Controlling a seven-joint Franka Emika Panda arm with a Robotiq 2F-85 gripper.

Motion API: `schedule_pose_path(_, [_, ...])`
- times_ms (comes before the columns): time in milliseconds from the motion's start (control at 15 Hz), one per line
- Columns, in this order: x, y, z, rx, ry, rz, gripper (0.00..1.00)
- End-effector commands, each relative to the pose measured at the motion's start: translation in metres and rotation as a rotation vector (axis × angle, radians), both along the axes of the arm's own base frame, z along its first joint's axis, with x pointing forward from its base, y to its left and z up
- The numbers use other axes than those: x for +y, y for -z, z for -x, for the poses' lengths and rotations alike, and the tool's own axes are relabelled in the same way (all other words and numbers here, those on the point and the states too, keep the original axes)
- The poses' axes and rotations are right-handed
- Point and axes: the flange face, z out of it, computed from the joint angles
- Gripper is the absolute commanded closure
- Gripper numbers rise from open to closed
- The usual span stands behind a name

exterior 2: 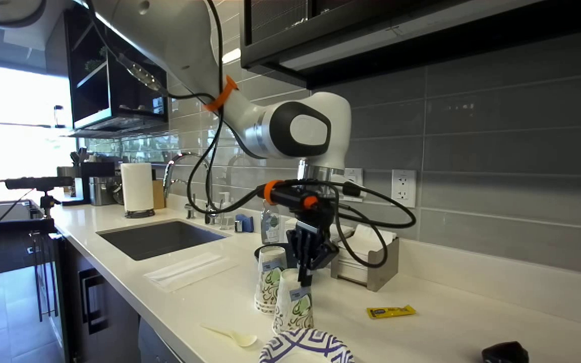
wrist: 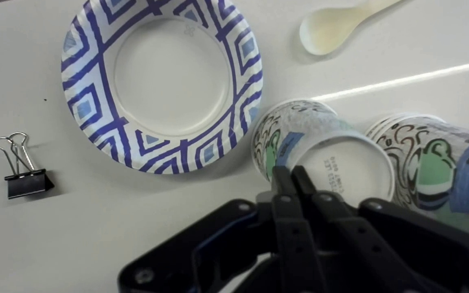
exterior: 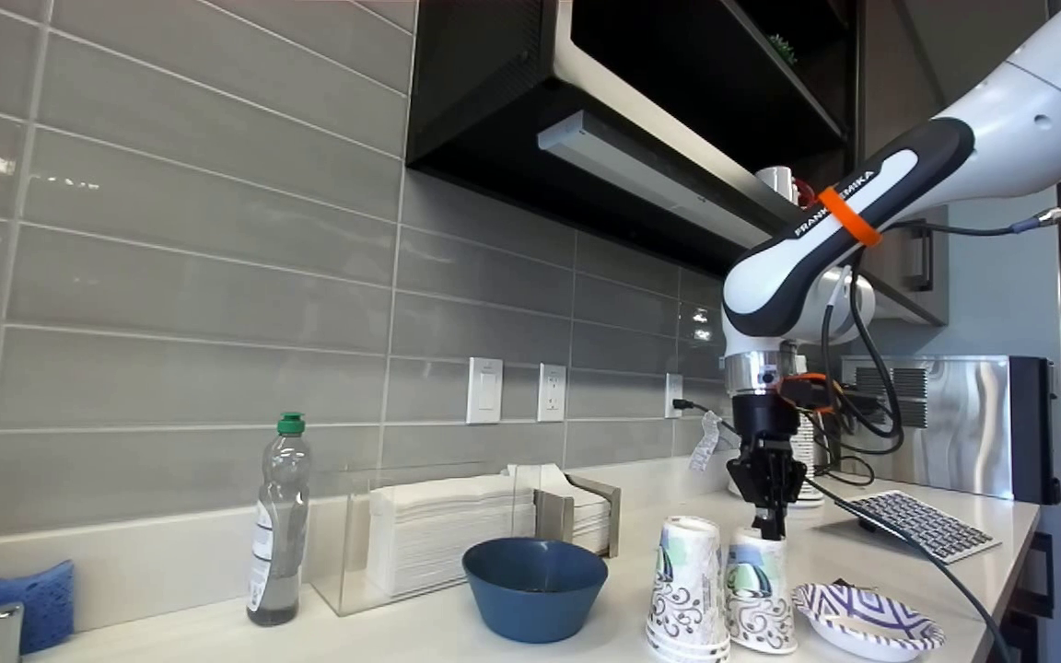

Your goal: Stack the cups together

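Claw pinches the edge of a lone cup

The claw points down, drawn in until only a sliver parts its tips. It has hold of the lone cup by the edge of the upturned base: in the wrist view one fingertip lies over the cup's outer side, its twin over the base. The lone cup stands upside down on the counter, white, with green and dark printed scrolls.

Just beside the lone cup is a stack of cups, also upside down, several rims showing at its foot; whether it touches the lone cup I cannot tell. On the lone cup's opposite side, just as near, sits a dish with a purple-patterned rim. A pale spoon lies near the lone cup, toward the counter's front edge, and a yellow packet apart from it, toward the tiled wall.

Farther from the lone cup on the dish side are a black binder clip and, well apart, a keyboard. On the stack side come a dark blue bowl, then napkins toward the wall and, well apart from the lone cup, a green-capped bottle.
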Motion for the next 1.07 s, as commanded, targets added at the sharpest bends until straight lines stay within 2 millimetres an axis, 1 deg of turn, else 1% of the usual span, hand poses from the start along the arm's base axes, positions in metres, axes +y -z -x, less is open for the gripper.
schedule_pose_path(0, [-0.007,0.000,-0.004,-0.011,0.002,-0.036,1.00])
schedule_pose_path(133, [-0.010,-0.002,-0.002,-0.015,0.005,-0.038,0.99])
schedule_pose_path(267, [-0.016,-0.009,0.001,-0.019,0.016,-0.026,0.99])
schedule_pose_path(400, [-0.022,-0.024,0.006,-0.029,0.034,0.001,0.99])
schedule_pose_path(533, [-0.026,-0.043,0.010,-0.045,0.050,0.033,0.99])
schedule_pose_path(667, [-0.025,-0.068,0.012,-0.066,0.052,0.076,0.99])
schedule_pose_path(867, [-0.015,-0.108,0.013,-0.094,0.048,0.149,0.99])
schedule_pose_path(1000, [-0.003,-0.138,0.014,-0.114,0.028,0.201,0.99])
